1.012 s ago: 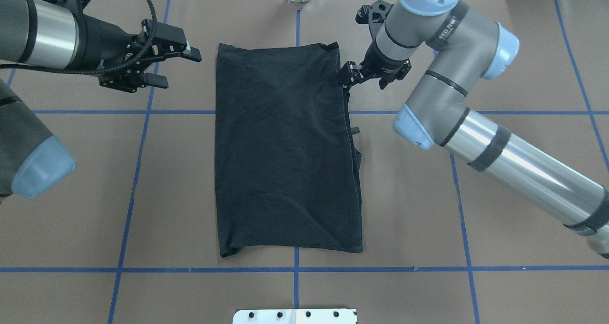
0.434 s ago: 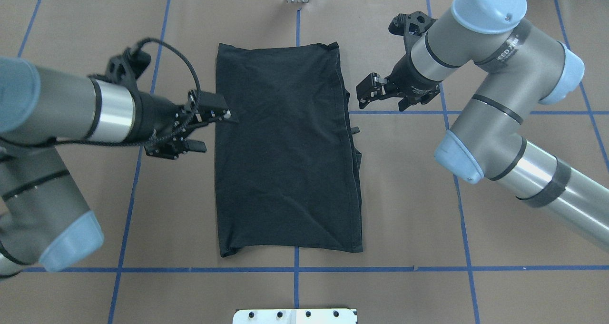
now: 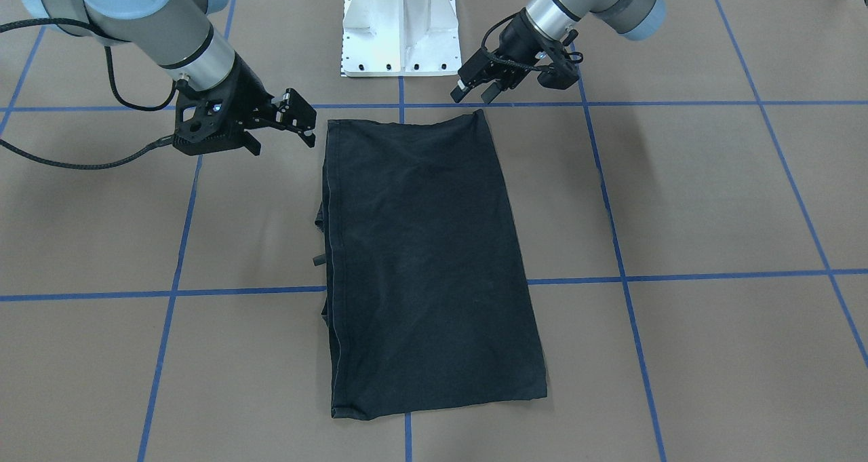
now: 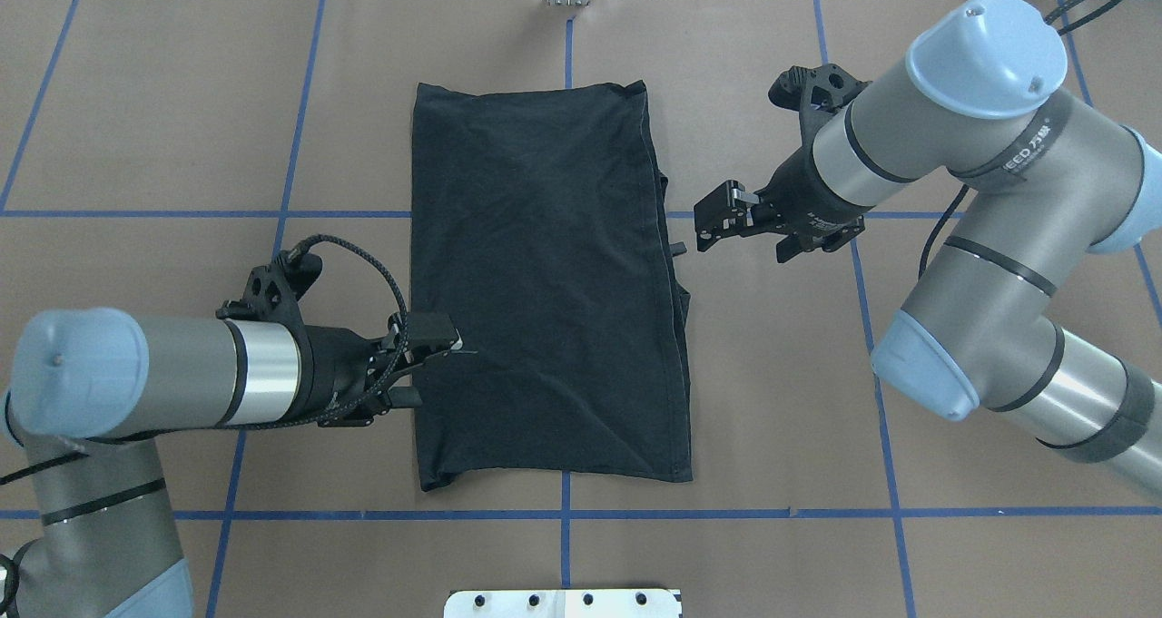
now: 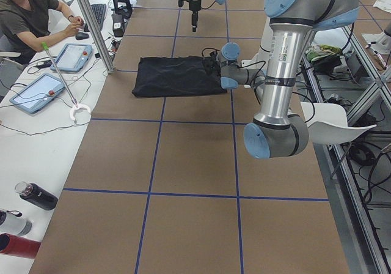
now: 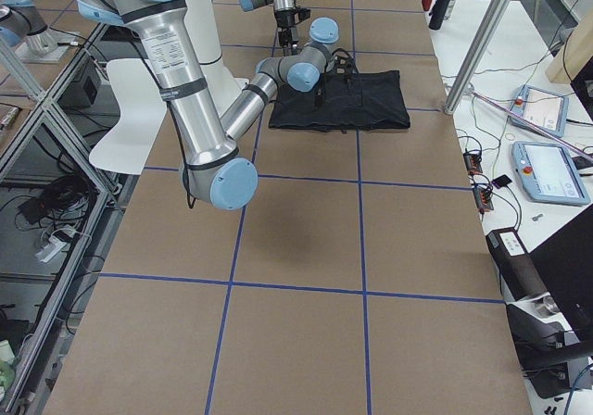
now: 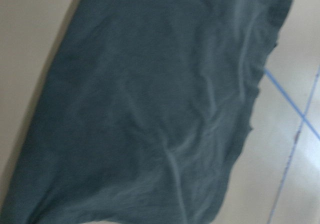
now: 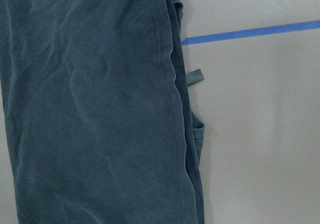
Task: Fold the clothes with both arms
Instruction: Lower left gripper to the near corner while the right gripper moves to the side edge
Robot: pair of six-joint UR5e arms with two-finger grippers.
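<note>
The T-shirt [image 4: 545,282], folded into a long black strip, lies flat mid-tabletop [image 4: 772,400]. The left gripper [image 4: 434,368], jaws apart, is at its left edge. The right gripper [image 4: 746,235], jaws apart, is just right of it. The cloth looks limp and light, so pinch every layer at a corner.

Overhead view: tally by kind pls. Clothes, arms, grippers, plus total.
Black T-shirt: 1
Robot arms: 2 (left arm, right arm)
Grippers: 2 (left gripper, right gripper), both open, holding nothing
Total: 5
</note>
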